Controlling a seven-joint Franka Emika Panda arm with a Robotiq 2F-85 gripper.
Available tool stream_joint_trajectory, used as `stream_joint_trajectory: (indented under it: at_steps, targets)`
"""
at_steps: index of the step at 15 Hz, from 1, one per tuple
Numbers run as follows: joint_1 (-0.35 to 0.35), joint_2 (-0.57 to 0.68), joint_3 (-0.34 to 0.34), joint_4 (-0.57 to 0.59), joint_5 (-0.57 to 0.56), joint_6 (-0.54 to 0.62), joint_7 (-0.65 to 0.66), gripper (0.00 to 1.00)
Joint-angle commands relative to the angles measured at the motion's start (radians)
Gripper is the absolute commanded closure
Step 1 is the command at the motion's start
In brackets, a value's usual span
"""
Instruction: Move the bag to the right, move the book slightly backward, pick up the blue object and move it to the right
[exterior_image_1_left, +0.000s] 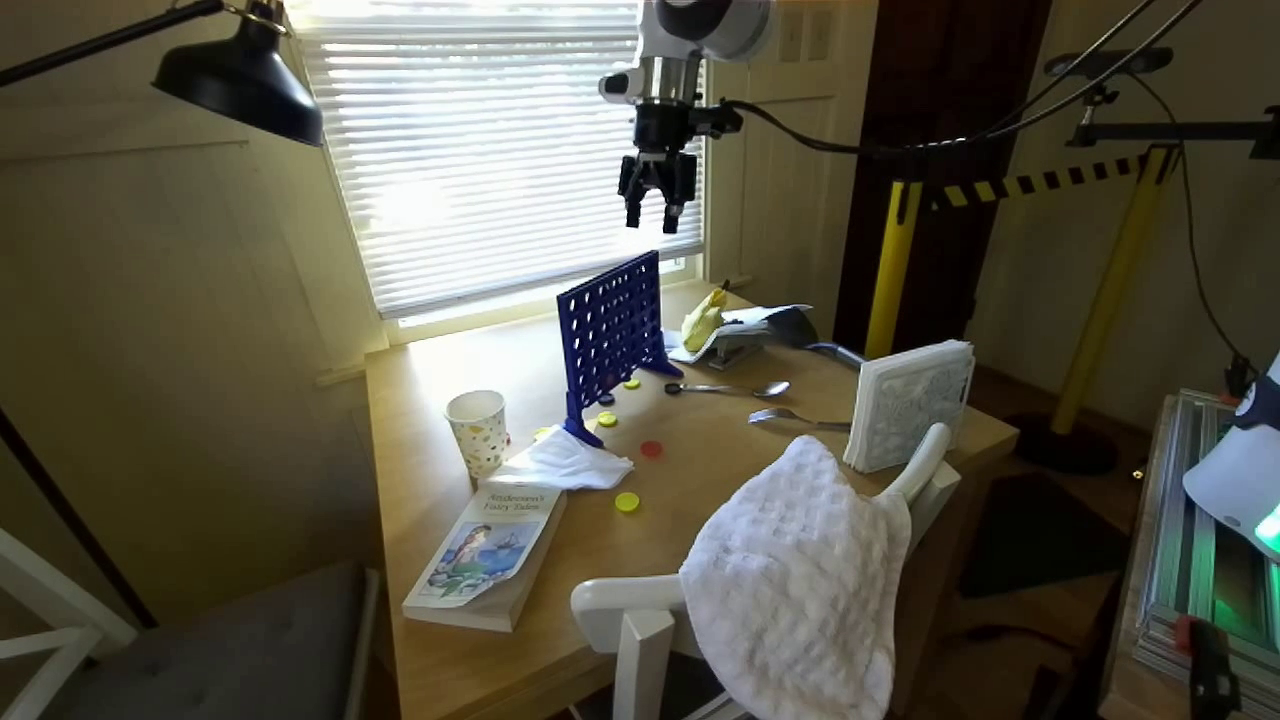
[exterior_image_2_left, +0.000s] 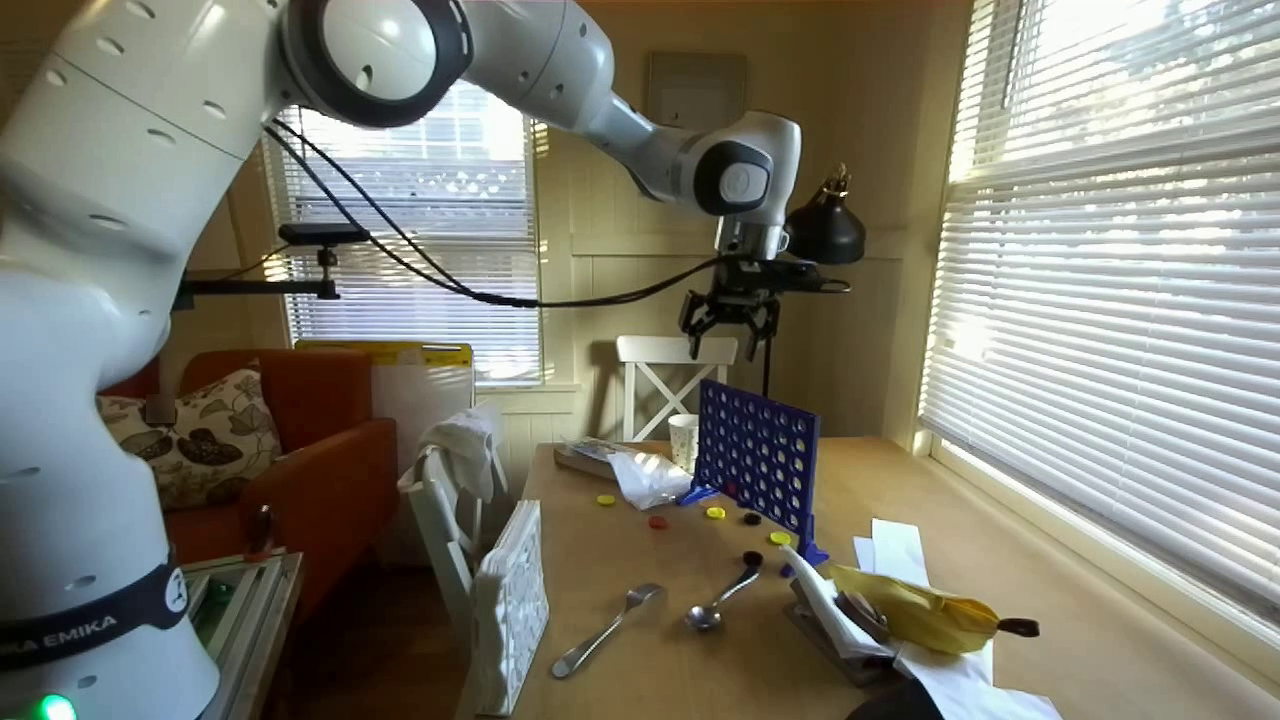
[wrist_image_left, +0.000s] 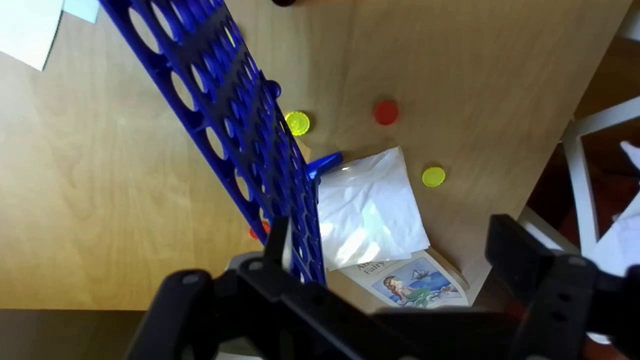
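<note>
White arm (exterior_image_2_left: 120, 180), black two-fingered gripper (exterior_image_2_left: 724, 350)
Dark rings (exterior_image_2_left: 385, 111) circle its rounded joints (exterior_image_2_left: 742, 182); the collar (exterior_image_2_left: 750, 240) is silver, the cables (exterior_image_2_left: 560, 303) black; "EMIKA" marks a dark band (exterior_image_2_left: 100, 610) above a green light (exterior_image_2_left: 57, 708).

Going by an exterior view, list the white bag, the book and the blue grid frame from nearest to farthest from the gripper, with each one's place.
1. Blue grid frame: upright, its top edge lower than the open gripper.
2. White bag: down on the table, by the frame's foot.
3. Book: lying past the bag, on the side away from the frame.
</note>
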Motion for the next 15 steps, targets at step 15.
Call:
stream_joint_trajectory:
  at_steps: [15]
  targets:
    - [0.141,0.307,-0.115,0.365,-0.047,0.058,-0.469,0.00]
